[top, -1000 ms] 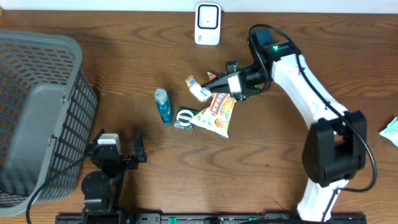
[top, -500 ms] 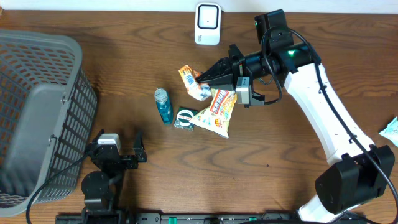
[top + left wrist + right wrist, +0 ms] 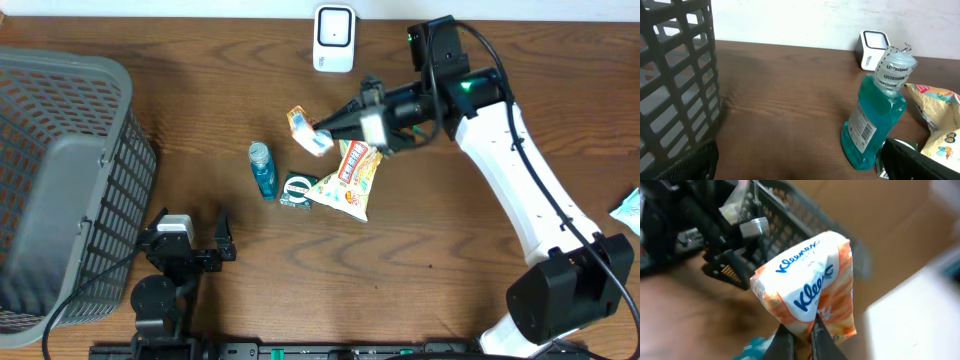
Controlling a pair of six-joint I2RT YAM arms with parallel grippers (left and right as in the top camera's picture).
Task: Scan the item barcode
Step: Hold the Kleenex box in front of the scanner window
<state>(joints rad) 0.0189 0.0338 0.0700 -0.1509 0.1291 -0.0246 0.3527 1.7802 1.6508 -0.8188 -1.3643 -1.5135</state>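
The item is an orange-and-white Kleenex tissue pack [image 3: 304, 132] [image 3: 810, 287]. My right gripper [image 3: 326, 127] [image 3: 799, 330] is shut on its lower edge and holds it off the table, tilted. It hangs below and left of the white scanner [image 3: 333, 38] [image 3: 873, 50] at the table's back edge. No barcode shows on the pack's visible faces. My left gripper [image 3: 188, 240] [image 3: 800, 172] rests open near the front edge with nothing between its fingers.
A blue mouthwash bottle [image 3: 263, 170] [image 3: 877, 120] lies right of centre in the left wrist view. Beside it lie a yellow snack bag [image 3: 350, 180] [image 3: 940, 120] and a small green-white pack [image 3: 296, 191]. A grey basket [image 3: 60, 180] [image 3: 675, 75] fills the left. A pale packet [image 3: 628, 212] sits at the right edge.
My right arm has lifted the tissue pack off the pile and carried it up and to the left, closer to the scanner. The left arm has not moved.
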